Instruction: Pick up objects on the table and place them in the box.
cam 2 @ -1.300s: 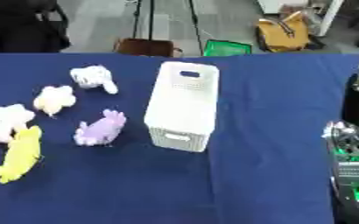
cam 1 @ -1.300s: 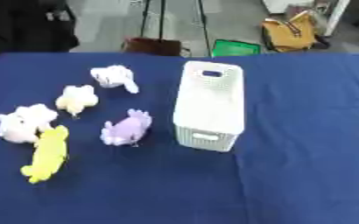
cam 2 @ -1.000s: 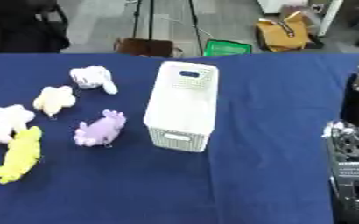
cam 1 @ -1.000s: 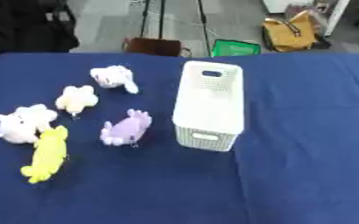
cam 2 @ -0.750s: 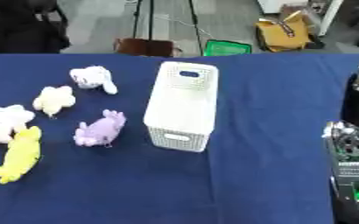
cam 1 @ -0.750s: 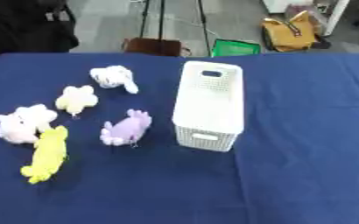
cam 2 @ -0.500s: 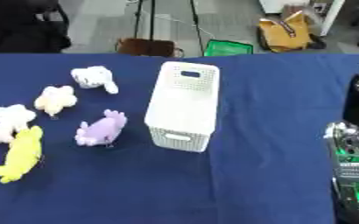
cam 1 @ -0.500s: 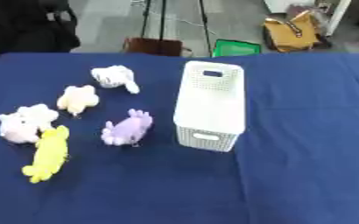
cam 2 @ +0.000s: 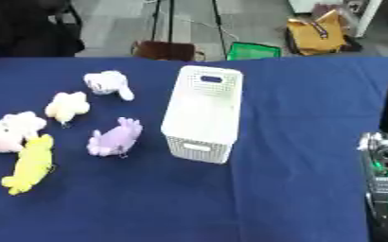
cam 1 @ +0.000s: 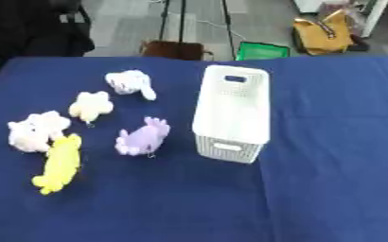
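Note:
A tall white perforated box [cam 1: 231, 113] stands near the middle of the blue table [cam 1: 330, 118]. Left of it lie several plush toys: a white one [cam 1: 129, 82] farthest back, a cream one [cam 1: 91, 106], a purple one [cam 1: 142, 138] closest to the box, a pink-white one [cam 1: 33, 131] and a long yellow one [cam 1: 58, 163] at the front left. My right hand [cam 2: 385, 160] shows only in the right eye view, as a black and silver shape with green spots at the right edge, well apart from the box. My left hand is out of sight.
Beyond the table's far edge, on the grey floor, stand a brown stool [cam 1: 177, 48], a green crate [cam 1: 262, 50], a yellow bag [cam 1: 323, 34] and tripod legs. A dark figure sits at the far left corner.

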Controlling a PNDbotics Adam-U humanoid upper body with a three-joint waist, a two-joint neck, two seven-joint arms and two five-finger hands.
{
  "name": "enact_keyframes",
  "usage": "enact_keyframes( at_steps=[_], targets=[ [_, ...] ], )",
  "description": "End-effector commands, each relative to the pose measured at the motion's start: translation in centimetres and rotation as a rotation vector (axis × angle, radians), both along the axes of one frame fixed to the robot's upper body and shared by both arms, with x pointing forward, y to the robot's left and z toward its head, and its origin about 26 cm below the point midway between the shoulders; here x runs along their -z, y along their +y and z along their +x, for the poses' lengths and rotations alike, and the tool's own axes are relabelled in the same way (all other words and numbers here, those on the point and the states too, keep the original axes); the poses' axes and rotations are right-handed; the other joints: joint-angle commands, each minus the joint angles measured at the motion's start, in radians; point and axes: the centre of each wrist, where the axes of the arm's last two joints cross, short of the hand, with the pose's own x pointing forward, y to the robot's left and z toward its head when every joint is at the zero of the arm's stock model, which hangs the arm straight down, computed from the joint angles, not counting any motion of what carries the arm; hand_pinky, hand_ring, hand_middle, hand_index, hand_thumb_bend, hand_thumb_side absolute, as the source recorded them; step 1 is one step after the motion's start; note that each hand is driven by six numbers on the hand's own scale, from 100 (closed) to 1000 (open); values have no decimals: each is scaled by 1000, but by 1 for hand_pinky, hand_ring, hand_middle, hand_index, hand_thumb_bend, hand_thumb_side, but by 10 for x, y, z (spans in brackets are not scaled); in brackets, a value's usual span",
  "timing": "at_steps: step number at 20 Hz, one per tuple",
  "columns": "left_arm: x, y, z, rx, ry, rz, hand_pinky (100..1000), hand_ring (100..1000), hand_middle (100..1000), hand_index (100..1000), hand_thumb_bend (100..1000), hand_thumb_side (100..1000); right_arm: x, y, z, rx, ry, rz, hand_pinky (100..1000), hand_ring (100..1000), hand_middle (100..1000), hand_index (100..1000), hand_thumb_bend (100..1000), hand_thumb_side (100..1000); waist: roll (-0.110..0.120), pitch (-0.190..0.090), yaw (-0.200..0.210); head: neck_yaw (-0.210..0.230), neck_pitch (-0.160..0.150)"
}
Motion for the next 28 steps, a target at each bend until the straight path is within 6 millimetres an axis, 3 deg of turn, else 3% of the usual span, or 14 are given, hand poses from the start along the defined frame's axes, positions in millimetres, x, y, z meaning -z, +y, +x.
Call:
enact_keyframes(
  at_steps=[1, 11, 14, 17, 22, 28],
  targets=[
    [-17, 8, -5, -71, 105, 199, 772, 861, 844, 846, 100, 775, -6, 1, -3, -14, -20, -10, 837, 881, 774, 857, 100, 1000, 4, -23, -1, 6, 7],
    [-21, 24, -15, -236, 513, 614, 806, 898, 882, 918, 100, 872, -6, 2, -3, -25, -13, -18, 837, 882, 773, 856, 100, 1000, 13, -23, -6, 13, 4],
    [-13, 26, -19, -252, 662, 755, 842, 941, 915, 972, 100, 942, -6, 2, -3, -26, -11, -21, 837, 882, 772, 854, 100, 1000, 17, -20, -6, 13, 3],
    [-11, 26, -20, -278, 829, 904, 862, 953, 921, 994, 100, 943, -6, 3, -3, -32, -7, -24, 837, 883, 771, 853, 100, 1000, 18, -19, -2, 18, 3],
    [-11, 23, -19, -268, 980, 1013, 933, 1000, 947, 1000, 200, 979, -6, 4, -3, -41, -3, -25, 837, 883, 769, 852, 100, 1000, 17, -18, -3, 21, -2],
    [-13, 19, -18, -261, 1187, 1125, 942, 1000, 956, 1000, 206, 973, -6, 5, -3, -49, 3, -28, 837, 883, 767, 849, 100, 1000, 15, -16, -4, 26, -4]
  ],
)
